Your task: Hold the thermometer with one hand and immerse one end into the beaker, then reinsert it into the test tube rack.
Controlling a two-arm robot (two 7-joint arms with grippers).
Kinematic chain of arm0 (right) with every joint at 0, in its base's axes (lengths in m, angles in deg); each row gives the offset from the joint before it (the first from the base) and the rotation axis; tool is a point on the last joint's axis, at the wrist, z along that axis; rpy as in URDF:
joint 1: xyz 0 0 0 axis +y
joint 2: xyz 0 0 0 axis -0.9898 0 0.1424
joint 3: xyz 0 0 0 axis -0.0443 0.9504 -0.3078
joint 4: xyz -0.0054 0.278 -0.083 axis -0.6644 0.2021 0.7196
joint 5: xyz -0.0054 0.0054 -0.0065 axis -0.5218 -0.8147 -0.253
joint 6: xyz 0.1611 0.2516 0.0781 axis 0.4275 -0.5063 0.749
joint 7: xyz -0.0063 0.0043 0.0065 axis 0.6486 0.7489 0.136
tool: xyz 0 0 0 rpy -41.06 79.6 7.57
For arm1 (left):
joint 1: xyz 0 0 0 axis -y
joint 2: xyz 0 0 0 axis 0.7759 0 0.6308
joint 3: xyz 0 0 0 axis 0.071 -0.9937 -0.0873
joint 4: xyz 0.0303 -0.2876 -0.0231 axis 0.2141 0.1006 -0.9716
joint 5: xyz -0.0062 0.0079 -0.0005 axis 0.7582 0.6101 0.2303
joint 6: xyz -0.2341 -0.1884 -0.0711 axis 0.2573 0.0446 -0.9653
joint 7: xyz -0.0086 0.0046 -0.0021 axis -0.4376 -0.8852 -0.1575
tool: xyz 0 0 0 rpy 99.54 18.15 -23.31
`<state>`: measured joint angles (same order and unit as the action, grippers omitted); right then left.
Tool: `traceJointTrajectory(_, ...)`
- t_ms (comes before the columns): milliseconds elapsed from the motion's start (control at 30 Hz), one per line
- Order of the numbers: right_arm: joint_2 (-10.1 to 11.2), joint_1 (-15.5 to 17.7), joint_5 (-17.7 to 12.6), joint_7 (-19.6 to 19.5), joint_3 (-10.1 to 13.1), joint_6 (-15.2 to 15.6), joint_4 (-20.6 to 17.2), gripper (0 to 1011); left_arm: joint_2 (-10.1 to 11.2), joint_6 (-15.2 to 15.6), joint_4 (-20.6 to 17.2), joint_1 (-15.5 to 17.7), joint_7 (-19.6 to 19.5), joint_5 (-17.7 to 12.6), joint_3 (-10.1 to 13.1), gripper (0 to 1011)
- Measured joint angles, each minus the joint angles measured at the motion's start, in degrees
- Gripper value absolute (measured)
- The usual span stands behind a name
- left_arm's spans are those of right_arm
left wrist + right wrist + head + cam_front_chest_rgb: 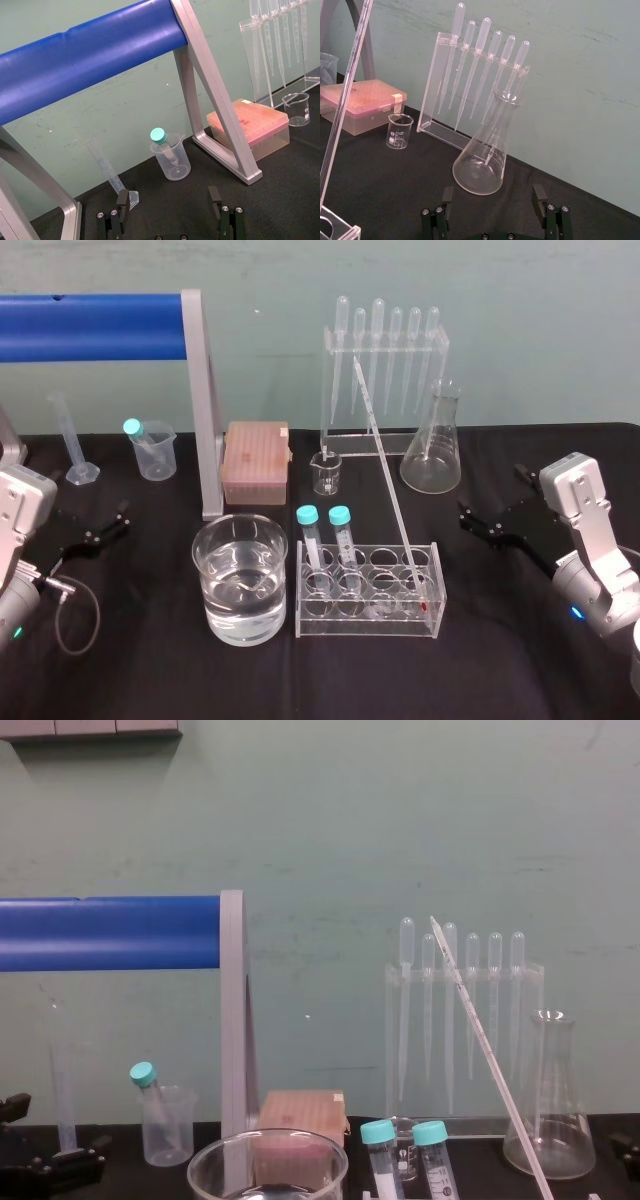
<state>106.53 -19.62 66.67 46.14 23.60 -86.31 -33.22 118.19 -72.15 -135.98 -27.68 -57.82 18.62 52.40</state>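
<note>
The thermometer (385, 465) is a long thin glass rod that leans up and back out of the clear test tube rack (367, 612), its red tip low in a right-hand slot. In the chest view the thermometer (487, 1050) slants across the pipettes, and the thermometer (347, 95) crosses one edge of the right wrist view. The beaker (240, 540), wide and part-filled with water, stands just left of the rack. My left gripper (115, 522) (168, 200) rests open at the table's left. My right gripper (497, 497) (493, 195) stands open to the rack's right, holding nothing.
Behind the rack stand a pipette stand (385, 350), a conical flask (435, 455), a small glass beaker (326, 472) and a pink box (256, 460). A blue bar on a grey frame (205, 410) spans the left, with a plastic beaker (152, 452) and a graduated cylinder (72, 440) beneath it.
</note>
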Motion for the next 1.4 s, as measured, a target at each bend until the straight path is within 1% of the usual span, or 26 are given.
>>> traceJointTrajectory(1033,0.0,0.0,0.0,0.0,0.0,0.0,0.0,1000,0.0,0.0,0.0,0.0,0.0,0.0,0.0,1008)
traceJointTrajectory(1100,-0.3,0.2,0.0,0.0,0.8,0.0,-0.3,1000,0.0,0.0,0.0,0.0,0.0,0.0,0.0,1008)
traceJointTrajectory(1133,-0.3,0.2,0.0,0.0,0.8,0.0,-0.3,1000,0.0,0.0,0.0,0.0,0.0,0.0,0.0,1008)
traceJointTrajectory(1200,-0.6,0.6,-0.6,0.0,1.9,-0.3,-0.9,1000,0.0,0.0,0.0,0.0,0.0,0.0,0.0,1008)
traceJointTrajectory(1233,-0.8,0.8,-1.4,0.1,2.8,-0.6,-1.4,1000,0.0,0.0,0.0,0.0,0.0,0.0,0.0,1008)
traceJointTrajectory(1300,-1.0,0.9,-1.9,0.1,3.2,-0.7,-1.7,1000,0.0,0.0,0.0,0.0,0.0,0.0,0.0,1008)
traceJointTrajectory(1367,-1.7,1.3,-4.4,0.7,5.3,-1.1,-3.3,1000,0.0,0.0,0.0,0.0,0.0,0.0,0.0,1008)
traceJointTrajectory(1400,-1.9,1.3,-5.2,0.9,5.8,-1.3,-3.8,1000,0.0,0.0,0.0,0.0,0.0,0.0,0.0,1008)
